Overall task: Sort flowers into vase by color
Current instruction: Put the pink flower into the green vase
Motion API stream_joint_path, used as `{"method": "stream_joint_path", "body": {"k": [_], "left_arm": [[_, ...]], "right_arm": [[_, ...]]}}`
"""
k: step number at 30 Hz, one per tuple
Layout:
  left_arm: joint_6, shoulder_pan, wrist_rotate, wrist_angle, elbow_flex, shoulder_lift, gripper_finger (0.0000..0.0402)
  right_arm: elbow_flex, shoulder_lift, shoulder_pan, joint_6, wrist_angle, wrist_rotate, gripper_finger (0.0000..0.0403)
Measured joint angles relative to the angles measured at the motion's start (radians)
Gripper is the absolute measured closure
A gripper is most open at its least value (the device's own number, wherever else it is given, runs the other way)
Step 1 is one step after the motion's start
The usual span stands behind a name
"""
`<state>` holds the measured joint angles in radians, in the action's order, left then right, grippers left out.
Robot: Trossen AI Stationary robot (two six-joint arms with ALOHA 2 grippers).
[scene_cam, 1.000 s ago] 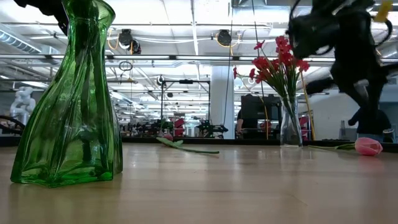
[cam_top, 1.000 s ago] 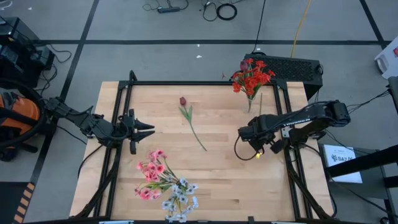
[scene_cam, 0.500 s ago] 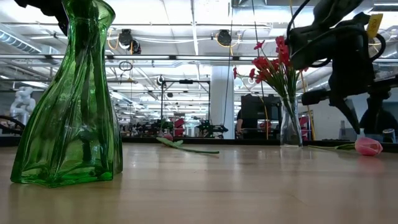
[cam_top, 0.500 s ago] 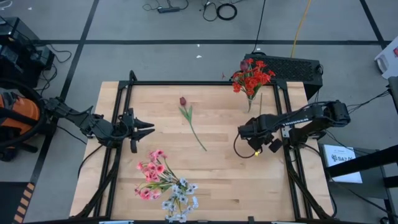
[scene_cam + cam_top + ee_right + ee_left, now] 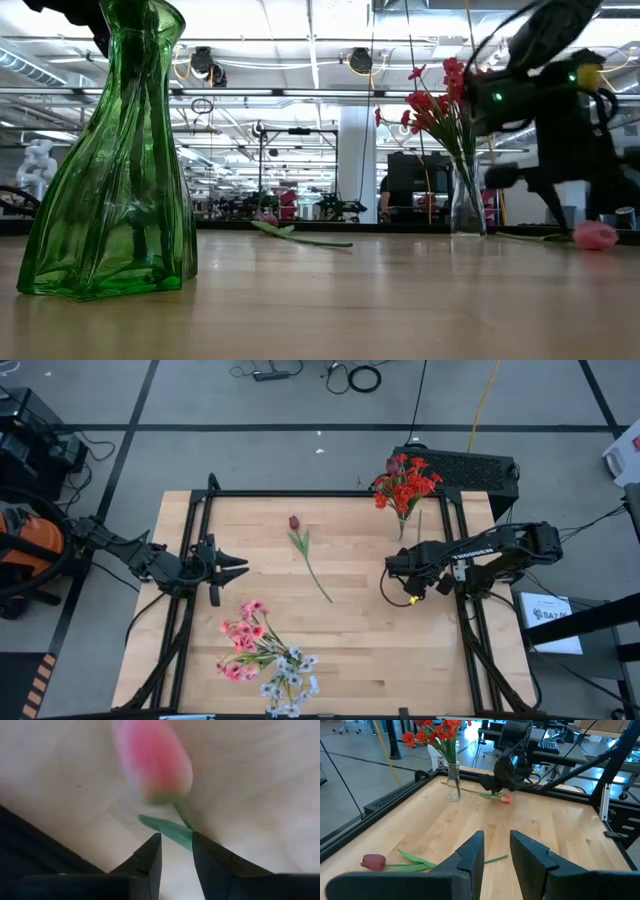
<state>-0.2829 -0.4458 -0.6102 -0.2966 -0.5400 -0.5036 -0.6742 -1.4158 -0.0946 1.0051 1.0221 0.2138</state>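
The right gripper [image 5: 394,567] moved. It went a little way toward the far side of the worktop, closer to the glass vase [image 5: 402,528] with the red flowers [image 5: 405,482]. It dropped lower too, down to the pink tulip [image 5: 154,762], and its open jaws came just above the tulip's stem.

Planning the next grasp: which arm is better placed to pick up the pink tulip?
The right. Its gripper hangs directly over the pink tulip, fingers open astride the stem. The left gripper waits across the table, far from it.
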Motion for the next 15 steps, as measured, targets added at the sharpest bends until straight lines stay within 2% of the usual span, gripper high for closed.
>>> {"method": "stream_joint_path", "body": {"k": [3, 10, 13, 15], "left_arm": [[0.000, 0.000, 0.002, 0.000, 0.000, 0.000, 0.0301], [-0.001, 0.000, 0.004, 0.003, 0.000, 0.000, 0.0301], [0.000, 0.000, 0.004, 0.003, 0.000, 0.000, 0.0301], [0.000, 0.000, 0.004, 0.004, 0.000, 0.000, 0.0301]], "right_arm": [[0.054, 0.000, 0.000, 0.004, -0.052, 0.003, 0.0307], [0.086, 0.002, 0.011, -0.128, -0.175, 0.001, 0.0329], [0.067, 0.001, 0.017, -0.171, -0.196, -0.066, 0.0356], [0.048, 0.001, 0.020, -0.239, -0.225, -0.147, 0.0382]]}}
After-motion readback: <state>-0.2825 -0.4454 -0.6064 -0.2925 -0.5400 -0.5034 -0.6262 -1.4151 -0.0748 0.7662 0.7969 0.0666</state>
